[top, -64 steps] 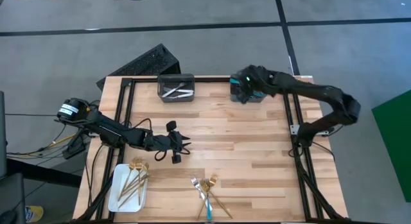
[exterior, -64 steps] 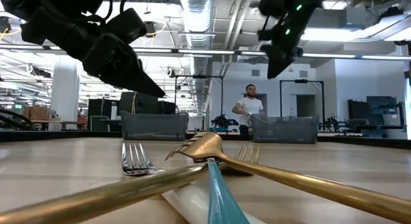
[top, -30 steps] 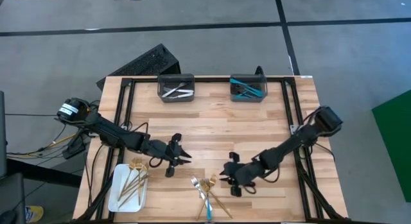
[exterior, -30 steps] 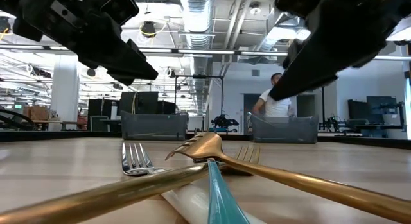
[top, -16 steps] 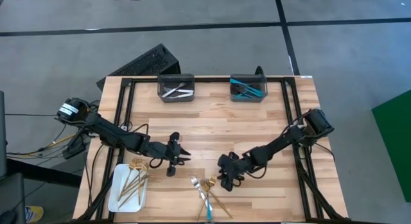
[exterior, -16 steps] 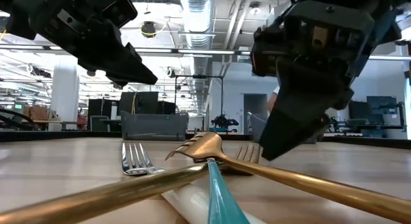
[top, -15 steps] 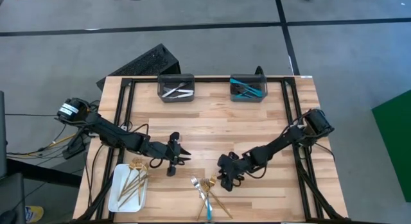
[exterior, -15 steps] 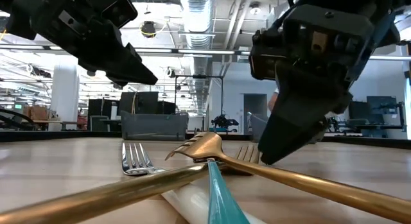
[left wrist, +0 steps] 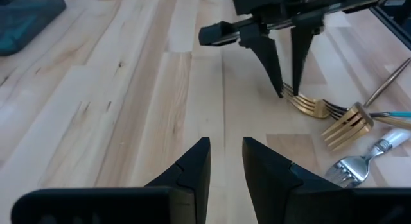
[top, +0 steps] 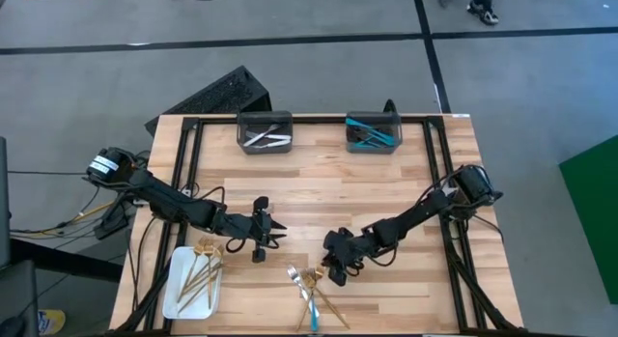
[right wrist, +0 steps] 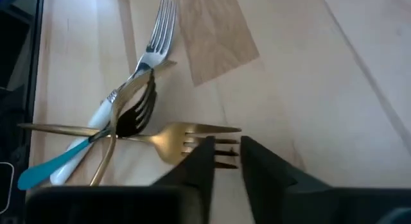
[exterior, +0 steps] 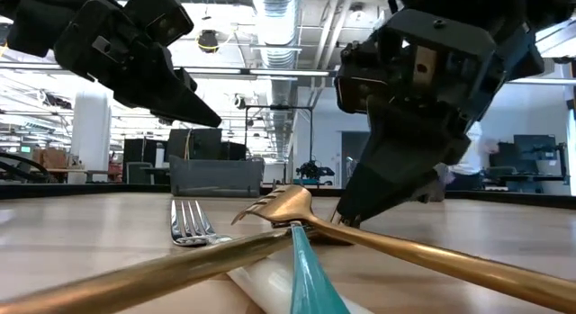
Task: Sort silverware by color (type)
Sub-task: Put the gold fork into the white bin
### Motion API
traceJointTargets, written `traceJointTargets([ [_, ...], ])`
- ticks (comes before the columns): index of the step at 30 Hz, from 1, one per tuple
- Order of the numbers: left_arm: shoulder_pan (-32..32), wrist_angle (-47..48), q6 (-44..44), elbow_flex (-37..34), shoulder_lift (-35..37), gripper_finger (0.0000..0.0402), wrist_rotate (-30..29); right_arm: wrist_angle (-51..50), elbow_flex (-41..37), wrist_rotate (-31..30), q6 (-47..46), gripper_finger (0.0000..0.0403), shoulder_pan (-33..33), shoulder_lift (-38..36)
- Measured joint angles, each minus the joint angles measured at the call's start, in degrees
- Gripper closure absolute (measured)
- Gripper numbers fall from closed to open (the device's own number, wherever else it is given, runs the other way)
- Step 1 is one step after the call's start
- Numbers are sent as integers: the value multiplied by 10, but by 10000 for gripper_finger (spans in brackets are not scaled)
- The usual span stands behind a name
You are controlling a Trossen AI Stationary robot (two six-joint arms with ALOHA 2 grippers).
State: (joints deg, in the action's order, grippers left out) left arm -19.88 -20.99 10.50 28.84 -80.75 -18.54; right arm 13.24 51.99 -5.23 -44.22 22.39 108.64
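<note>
We see no words to read. The right gripper (top: 326, 270) is down at the gold fork (right wrist: 186, 139) in the pile near the worktop (top: 319, 197) front; its jaws stand a little apart around the prongs. The left gripper (top: 277, 236) hovers nearby, jaws slightly apart, holding nothing.

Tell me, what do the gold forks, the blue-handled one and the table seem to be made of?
The gold forks look like polished, gold-coloured metal: they shine and mirror the lights. The blue-handled utensil has a smooth turquoise handle, probably plastic or enamel, though the look leaves it open. The table looks like pale wood in glued strips, with visible grain and a matte finish.
</note>
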Motion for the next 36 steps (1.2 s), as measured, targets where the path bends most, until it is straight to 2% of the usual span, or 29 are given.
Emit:
traceJointTargets([
  [3,0,1,0,0,0,324,-1,5,0,9,6,373,-8,-2],
  [5,0,2,0,0,0,324,-1,9,1,14,13,386,-12,-3],
  [11,-9,1,-23,0,0,324,1,-49,0,-2,54,388,-19,-48],
  [16,-7,-9,-28,0,0,320,0,-140,0,-102,100,391,-18,-136],
  [20,-7,-20,-30,0,0,300,0,-166,0,-174,159,391,-11,-188],
  [23,-7,-37,-36,0,0,277,-4,-163,0,-203,218,392,-6,-214],
  [27,-6,-76,-40,0,0,245,-15,-140,0,-211,285,393,-6,-223],
  [30,-2,-107,-42,0,0,226,7,-125,0,-233,324,393,-7,-221],
  [33,6,-125,-42,0,0,216,32,-109,0,-258,346,393,-8,-213],
  [36,18,-126,-37,0,0,215,31,-78,0,-266,381,393,-8,-211],
])
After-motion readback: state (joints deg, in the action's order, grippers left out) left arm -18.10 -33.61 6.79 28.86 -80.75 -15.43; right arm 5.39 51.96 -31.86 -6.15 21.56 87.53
